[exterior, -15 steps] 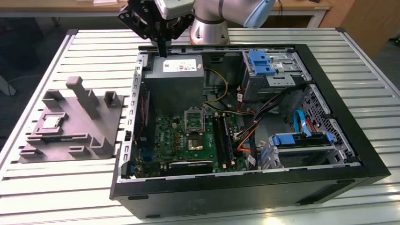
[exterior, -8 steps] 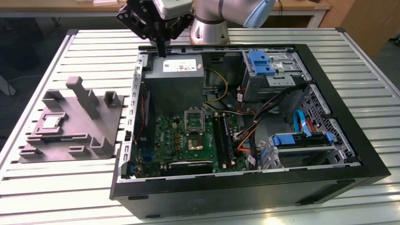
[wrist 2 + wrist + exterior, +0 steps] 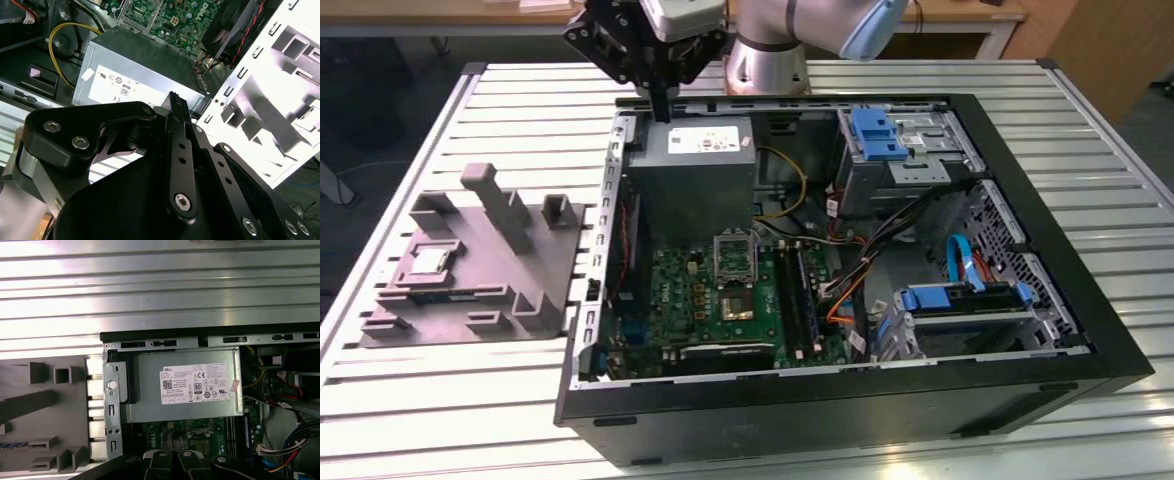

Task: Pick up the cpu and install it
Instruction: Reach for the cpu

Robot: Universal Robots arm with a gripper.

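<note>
1. Nearest: the gripper (image 3: pixel 175 100), jaws look closed with nothing between them; it hangs over the PSU (image 3: pixel 694 170) at the case (image 3: pixel 854 410) rear edge.
2. The cpu (image 3: pixel 427 263) sits in a tray (image 3: pixel 520 300) pocket on the table (image 3: pixel 440 420), exterior view's left, well apart from the gripper.
3. Step, my read: approach before the pick, nothing grasped.
4. The pick would call for parted jaws and a level descent on a thin flat chip.
5. Socket on the board (image 3: pixel 680 290) is hard to make out; the cpu is too small for detail.

The arm (image 3: pixel 769 65) is a smooth silver-grey metal tube with a rounded pale blue joint cap (image 3: pixel 874 25). Its matte black gripper (image 3: pixel 662 100) is built of flat linked bars fastened with bright silver hex screws (image 3: pixel 182 201), under a pale grey wrist box (image 3: pixel 680 15).
</note>
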